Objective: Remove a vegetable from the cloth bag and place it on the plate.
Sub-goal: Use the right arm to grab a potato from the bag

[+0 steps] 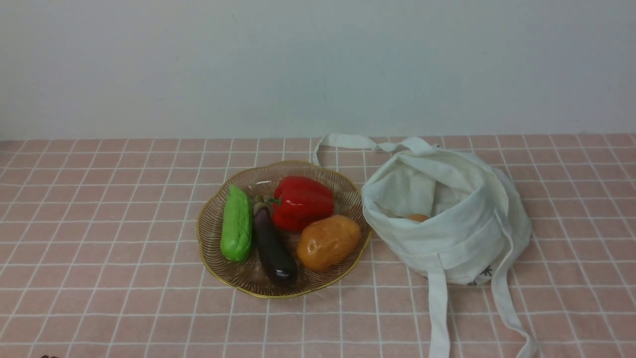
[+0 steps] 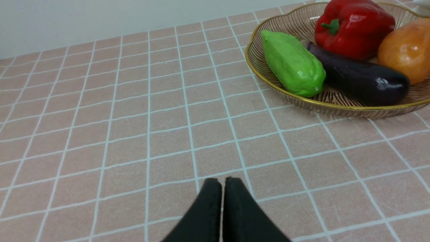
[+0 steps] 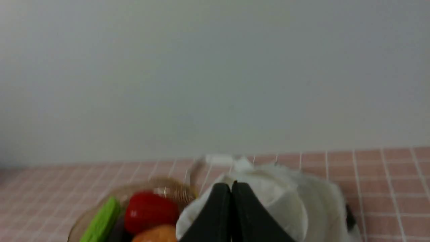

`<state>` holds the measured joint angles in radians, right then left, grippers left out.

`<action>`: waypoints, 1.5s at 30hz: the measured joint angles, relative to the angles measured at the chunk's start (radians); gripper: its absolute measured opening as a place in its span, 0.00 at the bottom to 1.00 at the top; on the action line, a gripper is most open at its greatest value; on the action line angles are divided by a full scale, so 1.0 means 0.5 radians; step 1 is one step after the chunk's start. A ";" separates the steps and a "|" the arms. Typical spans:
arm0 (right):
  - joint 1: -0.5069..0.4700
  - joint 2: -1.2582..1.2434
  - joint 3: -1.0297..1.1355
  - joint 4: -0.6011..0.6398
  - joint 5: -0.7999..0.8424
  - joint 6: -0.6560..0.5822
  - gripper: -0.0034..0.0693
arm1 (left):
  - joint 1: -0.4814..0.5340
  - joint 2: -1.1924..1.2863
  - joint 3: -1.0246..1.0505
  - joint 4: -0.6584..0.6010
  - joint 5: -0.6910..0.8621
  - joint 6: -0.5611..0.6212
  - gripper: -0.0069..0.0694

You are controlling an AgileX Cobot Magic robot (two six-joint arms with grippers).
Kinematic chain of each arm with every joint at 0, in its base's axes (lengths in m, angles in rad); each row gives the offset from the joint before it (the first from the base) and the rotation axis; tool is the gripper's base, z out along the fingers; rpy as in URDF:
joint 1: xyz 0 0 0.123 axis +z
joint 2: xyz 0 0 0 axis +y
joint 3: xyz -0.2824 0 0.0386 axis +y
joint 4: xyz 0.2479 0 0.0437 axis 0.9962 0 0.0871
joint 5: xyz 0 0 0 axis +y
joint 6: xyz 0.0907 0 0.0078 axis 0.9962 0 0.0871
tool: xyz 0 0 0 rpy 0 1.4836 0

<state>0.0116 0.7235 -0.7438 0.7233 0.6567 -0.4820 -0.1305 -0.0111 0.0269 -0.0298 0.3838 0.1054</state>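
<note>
The off-white cloth bag stands open right of the plate; it also shows in the right wrist view. Only the top of the tan-brown potato peeks out inside its mouth. The gold-rimmed wire plate holds a green vegetable, an eggplant, a red pepper and the glossier orange-yellow potato. My left gripper is shut and empty above bare cloth, left of the plate. My right gripper is shut and empty, in the air short of the bag. Neither gripper shows in the front view.
A pink checked tablecloth covers the table. The bag's long straps trail toward the front edge. A plain pale wall stands behind the table.
</note>
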 joint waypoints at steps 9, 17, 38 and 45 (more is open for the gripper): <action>0.056 1.248 -0.855 0.109 0.848 -0.504 0.03 | 0.000 0.000 0.000 0.000 0.000 0.000 0.08; 0.403 1.904 -1.531 -0.280 0.890 -0.321 0.05 | 0.000 0.000 0.000 0.000 0.000 0.000 0.08; 0.722 2.763 -2.000 -1.447 1.152 0.399 0.70 | 0.000 0.000 0.000 0.000 0.000 0.000 0.08; 0.722 2.920 -1.953 -1.519 1.121 0.450 0.86 | 0.000 0.000 0.000 0.000 0.000 0.000 0.08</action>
<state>0.3727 2.1837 -1.7202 -0.0363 1.2171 -0.2572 -0.1305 -0.0111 0.0269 -0.0298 0.3838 0.1054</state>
